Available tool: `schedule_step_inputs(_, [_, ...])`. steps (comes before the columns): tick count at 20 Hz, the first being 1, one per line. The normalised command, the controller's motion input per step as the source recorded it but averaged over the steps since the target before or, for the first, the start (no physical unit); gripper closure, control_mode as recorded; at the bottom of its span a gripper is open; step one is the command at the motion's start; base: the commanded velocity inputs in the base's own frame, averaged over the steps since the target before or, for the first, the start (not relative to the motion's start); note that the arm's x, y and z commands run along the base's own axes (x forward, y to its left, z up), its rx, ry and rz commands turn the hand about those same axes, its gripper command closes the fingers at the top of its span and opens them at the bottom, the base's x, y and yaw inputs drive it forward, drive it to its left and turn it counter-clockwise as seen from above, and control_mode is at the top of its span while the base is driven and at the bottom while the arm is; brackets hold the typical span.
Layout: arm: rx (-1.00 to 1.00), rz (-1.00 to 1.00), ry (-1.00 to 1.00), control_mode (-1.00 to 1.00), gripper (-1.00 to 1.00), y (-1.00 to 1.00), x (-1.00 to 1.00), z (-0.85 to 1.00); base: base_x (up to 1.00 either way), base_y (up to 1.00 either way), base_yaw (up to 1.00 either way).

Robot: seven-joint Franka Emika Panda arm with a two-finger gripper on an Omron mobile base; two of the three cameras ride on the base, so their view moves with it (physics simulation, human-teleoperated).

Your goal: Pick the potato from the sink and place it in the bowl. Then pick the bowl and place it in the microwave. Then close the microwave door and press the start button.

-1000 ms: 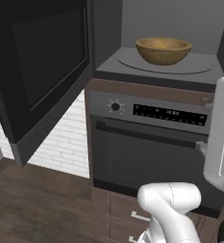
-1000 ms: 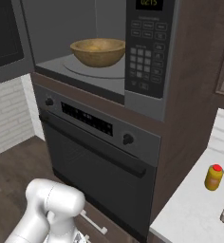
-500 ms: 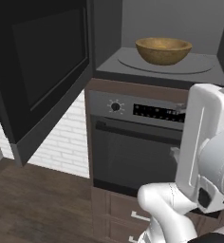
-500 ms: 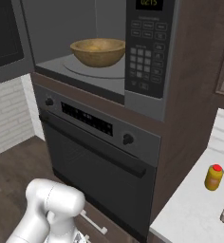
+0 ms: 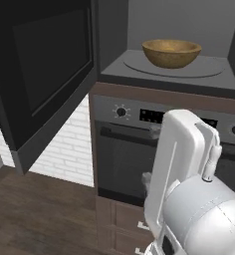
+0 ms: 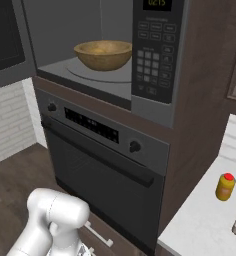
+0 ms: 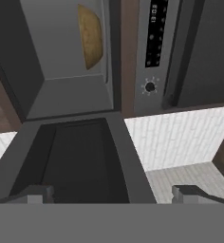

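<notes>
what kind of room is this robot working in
A kitchen, by the look of it: a built-in microwave with its door open and a wooden bowl inside, a knobbed oven right beneath, and a pale counter beside them.

white arm [image 5: 189, 164] apparently swung leftward before the oven [image 5: 124, 164]

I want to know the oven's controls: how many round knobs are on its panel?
2. One knob sits at the left end of the oven's control panel, the other knob at the right end, with the display strip between them. None looks hidden.
</notes>
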Motion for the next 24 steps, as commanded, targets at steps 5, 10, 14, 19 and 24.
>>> schedule_step_inputs(5, [-0.01,0.0,-0.09,-1.0,-1.0,0.66,-0.29,0.0,0.0,0.0,0.0])
schedule_step_inputs(10, [-0.03,0.0,-0.05,-1.0,-1.0,0.57,-0.24,0.0,0.0,0.0,0.0])
schedule_step_inputs(14, [0.0,0.0,0.0,-1.0,-1.0,0.61,-0.01,0.0,0.0,0.0,0.0])
schedule_step_inputs(19, [0.0,-0.01,-0.01,-1.0,-1.0,0.68,0.0,0.0,0.0,0.0,0.0])
schedule_step_inputs(24, [0.0,-0.02,-0.04,-1.0,-1.0,0.59,-0.01,0.0,0.0,0.0,0.0])
